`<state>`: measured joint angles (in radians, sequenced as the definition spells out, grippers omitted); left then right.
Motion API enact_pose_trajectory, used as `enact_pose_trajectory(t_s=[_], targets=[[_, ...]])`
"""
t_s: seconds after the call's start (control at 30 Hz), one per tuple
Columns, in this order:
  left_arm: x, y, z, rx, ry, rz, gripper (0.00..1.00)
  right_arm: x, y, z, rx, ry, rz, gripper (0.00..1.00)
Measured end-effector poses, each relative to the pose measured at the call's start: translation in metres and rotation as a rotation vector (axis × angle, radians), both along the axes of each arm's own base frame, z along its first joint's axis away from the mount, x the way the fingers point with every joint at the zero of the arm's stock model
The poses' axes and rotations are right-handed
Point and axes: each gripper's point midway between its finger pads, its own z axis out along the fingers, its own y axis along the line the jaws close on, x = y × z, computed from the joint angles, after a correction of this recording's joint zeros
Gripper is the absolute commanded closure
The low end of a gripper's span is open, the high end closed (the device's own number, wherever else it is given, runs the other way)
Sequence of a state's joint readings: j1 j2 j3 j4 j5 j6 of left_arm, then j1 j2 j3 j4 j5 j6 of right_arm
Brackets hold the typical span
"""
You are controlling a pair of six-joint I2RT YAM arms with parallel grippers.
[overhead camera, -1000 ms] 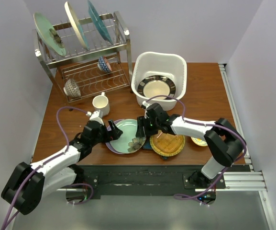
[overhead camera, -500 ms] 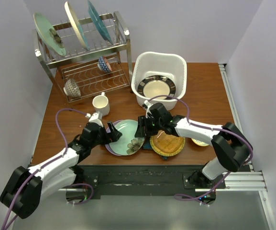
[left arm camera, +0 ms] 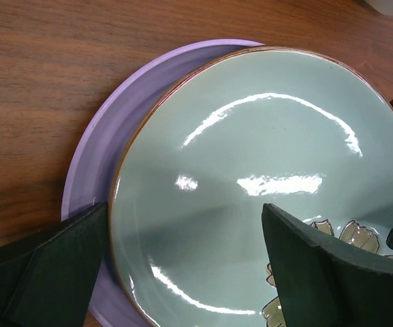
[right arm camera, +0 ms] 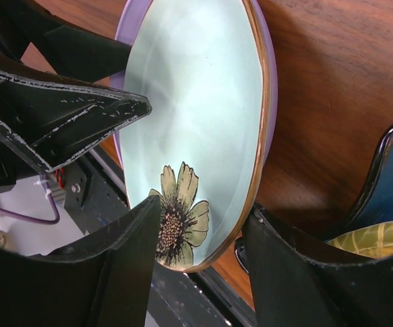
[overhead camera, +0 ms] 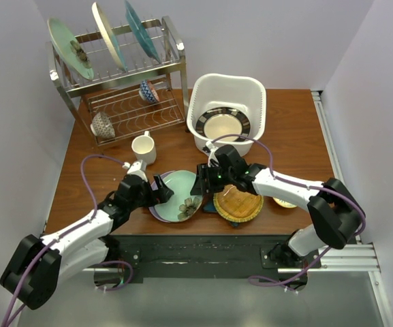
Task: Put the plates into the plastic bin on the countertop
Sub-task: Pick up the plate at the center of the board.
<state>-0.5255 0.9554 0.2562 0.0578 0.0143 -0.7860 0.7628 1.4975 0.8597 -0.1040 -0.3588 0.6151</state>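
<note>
The mint floral plate (overhead camera: 178,194) lies on the lavender plate (overhead camera: 155,206) at the table's front. My left gripper (overhead camera: 162,193) is open: one finger (left arm camera: 46,272) is outside the mint plate's (left arm camera: 264,170) left rim, over the lavender plate (left arm camera: 101,143), and the other is above its face. My right gripper (overhead camera: 203,182) is open around the mint plate's (right arm camera: 189,116) right rim, one finger (right arm camera: 101,272) over the flower. The amber plate (overhead camera: 238,206) overlaps the blue star-shaped plate (overhead camera: 210,206). The white bin (overhead camera: 227,77) holds the black-rimmed cream plate (overhead camera: 222,125).
The wire dish rack (overhead camera: 124,88) stands at the back left with three upright plates and two bowls. A cream mug (overhead camera: 143,146) sits in front of it. A small yellow dish (overhead camera: 285,201) lies under my right forearm.
My left gripper has stayed at the mint plate's left rim. My right gripper has closed in on its right rim. The mint plate has shifted slightly left.
</note>
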Motion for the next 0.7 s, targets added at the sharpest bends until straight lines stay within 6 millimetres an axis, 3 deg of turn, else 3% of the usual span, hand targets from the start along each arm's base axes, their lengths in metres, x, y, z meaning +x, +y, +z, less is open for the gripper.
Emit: enact_pose_trajectory(t_s=[0.33,0.7], targets=[[0.002,0.000,-0.001,0.008,0.009,0.003,0.04,-0.002,0.002,0.004,0.020,0.014,0.004,0.48],[0.008,-0.007,-0.003,0.013,0.028,-0.008,0.04,-0.008,-0.003,0.031,0.056,-0.025,0.008,0.50]])
